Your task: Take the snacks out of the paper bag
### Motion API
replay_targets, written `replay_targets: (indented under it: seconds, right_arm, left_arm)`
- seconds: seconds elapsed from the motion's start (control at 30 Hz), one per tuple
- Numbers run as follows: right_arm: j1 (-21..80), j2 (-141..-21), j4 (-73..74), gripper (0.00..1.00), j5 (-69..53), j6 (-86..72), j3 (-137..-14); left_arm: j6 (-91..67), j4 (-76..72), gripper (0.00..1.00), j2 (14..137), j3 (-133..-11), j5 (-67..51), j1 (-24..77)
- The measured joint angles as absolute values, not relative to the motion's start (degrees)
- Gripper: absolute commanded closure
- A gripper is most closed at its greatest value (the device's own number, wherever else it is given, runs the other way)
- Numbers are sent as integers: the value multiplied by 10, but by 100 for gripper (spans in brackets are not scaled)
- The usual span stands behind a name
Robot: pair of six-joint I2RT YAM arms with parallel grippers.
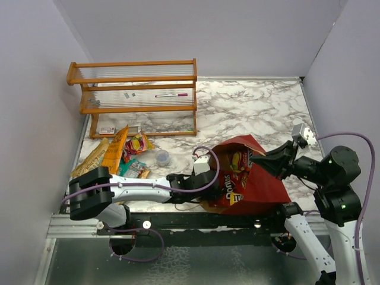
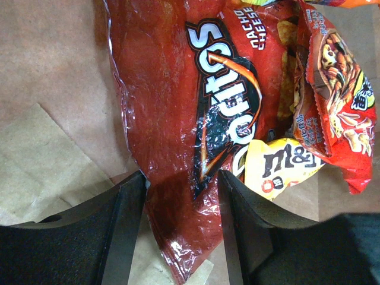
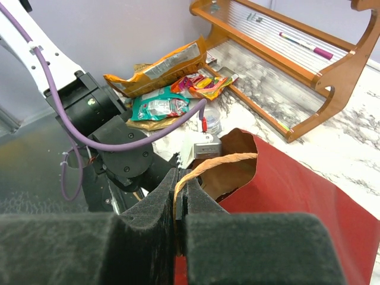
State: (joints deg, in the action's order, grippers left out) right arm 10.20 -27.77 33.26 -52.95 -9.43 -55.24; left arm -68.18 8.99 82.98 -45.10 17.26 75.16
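Note:
The dark red paper bag (image 1: 261,184) lies on its side with its mouth to the left. My right gripper (image 3: 180,178) is shut on its twisted paper handle (image 3: 222,160) and holds the mouth up. My left gripper (image 2: 181,175) is open inside the bag. Its fingers (image 2: 124,225) straddle the lower corner of a red Doritos packet (image 2: 178,101), which also shows in the top view (image 1: 233,189). A yellow M&M's packet (image 2: 285,166) and a red snack packet (image 2: 338,89) lie beside it on the tan inside.
Several packets lie on the marble table to the left of the bag: orange (image 1: 116,148), tan (image 1: 92,157), red-yellow (image 1: 138,142), teal (image 1: 132,167). A small clear round container (image 1: 161,157) stands near them. A wooden rack (image 1: 136,95) stands at the back left.

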Motion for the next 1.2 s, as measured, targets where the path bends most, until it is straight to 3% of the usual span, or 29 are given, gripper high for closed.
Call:
replay_targets:
  seconds: [0.33,0.43,0.57,0.63,0.97,1.2]
  right_arm:
    - [102,-268,332,98,-516,-103,-552]
    - [102,-265,332,98,-514,-104,-552]
    - [102,-262,332,98,-508,-105,-552]
    - [102,-261,332,98,-504,-105,-552]
    - [102,-246,334,98,-415,-103,-552]
    - [102,-240,332,98,-275,-149,-546]
  left_arm:
    - [-716,35,54,854,-414,161,749]
    - [-728,17,66,854,-398,161,744]
    - [-734,10,92,854,-386,161,740]
    - [-732,12,100,852,-386,162,738]
    - [-642,14,100,749,-435,138,736]
    - [-540,30,100,720,-571,77,736]
